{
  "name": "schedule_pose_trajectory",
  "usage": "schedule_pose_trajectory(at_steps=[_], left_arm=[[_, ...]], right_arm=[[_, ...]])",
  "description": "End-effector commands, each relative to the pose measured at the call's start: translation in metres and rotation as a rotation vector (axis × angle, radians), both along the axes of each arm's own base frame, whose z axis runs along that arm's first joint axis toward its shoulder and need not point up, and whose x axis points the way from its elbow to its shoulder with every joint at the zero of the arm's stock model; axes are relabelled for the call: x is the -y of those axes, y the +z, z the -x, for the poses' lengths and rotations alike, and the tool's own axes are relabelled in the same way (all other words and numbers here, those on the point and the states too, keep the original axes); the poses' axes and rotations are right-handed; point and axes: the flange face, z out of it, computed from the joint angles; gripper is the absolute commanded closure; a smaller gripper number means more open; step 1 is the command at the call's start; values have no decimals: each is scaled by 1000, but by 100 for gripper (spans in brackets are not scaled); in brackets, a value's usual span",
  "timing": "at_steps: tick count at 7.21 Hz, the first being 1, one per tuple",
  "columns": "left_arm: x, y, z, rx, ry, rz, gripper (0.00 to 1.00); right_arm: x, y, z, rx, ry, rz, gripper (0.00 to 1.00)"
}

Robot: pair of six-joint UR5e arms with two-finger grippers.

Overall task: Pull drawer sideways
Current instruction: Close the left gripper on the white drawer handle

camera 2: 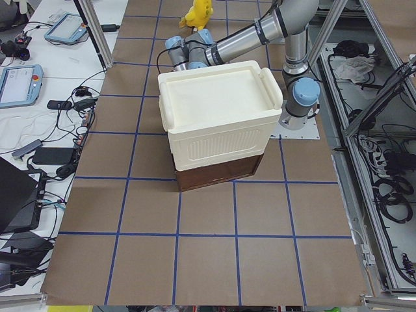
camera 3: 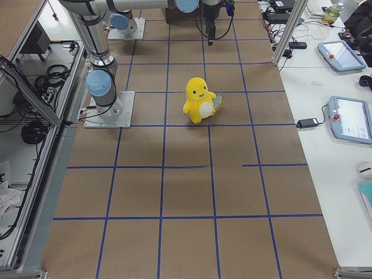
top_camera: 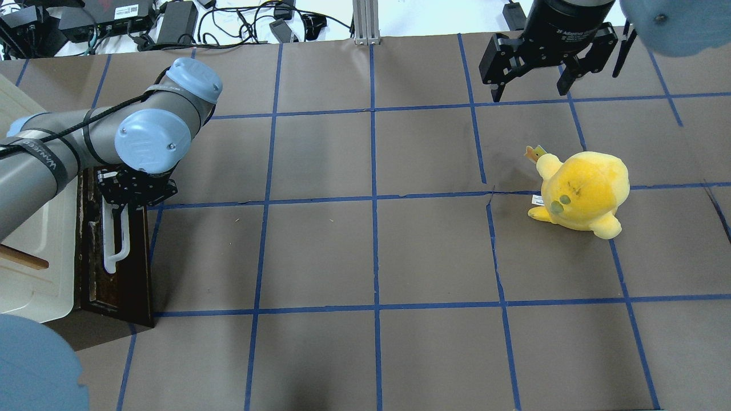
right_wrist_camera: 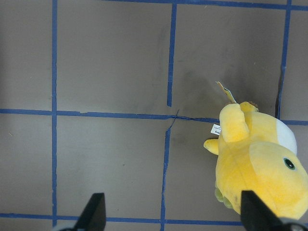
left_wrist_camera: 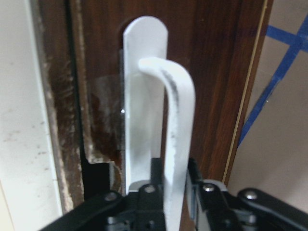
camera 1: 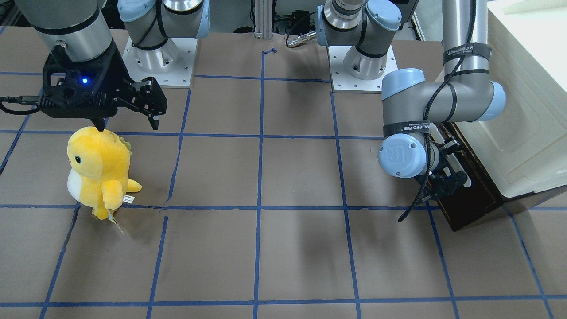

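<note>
Our left claw (left_wrist_camera: pixel 171 180) grips the long white bar handle (left_wrist_camera: pixel 179 110) of the dark brown wooden drawer (top_camera: pixel 114 291), sitting beneath the cream-white cabinet (top_camera: pixel 34 268). A straight sideways pull comes next, we judge. Our right claw (top_camera: pixel 531 94) hangs released.

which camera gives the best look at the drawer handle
Left wrist: the white handle fills the frame, its bar between the jaws. Overhead shows it small, upper end under the left gripper. Front-facing shows only slivers behind the arm; the others show none of it.
</note>
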Motion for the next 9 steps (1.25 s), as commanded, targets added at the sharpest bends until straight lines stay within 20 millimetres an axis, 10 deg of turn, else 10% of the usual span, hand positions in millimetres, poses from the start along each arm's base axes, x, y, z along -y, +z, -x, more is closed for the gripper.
schedule_pose_trajectory(at_steps=[1, 9], left_arm=[[1, 2, 0, -1, 0, -7, 91], [8, -1, 10, 9, -8, -35, 91]], right_arm=[[0, 0, 0, 1, 0, 0, 0], [0, 0, 0, -1, 0, 0, 0]])
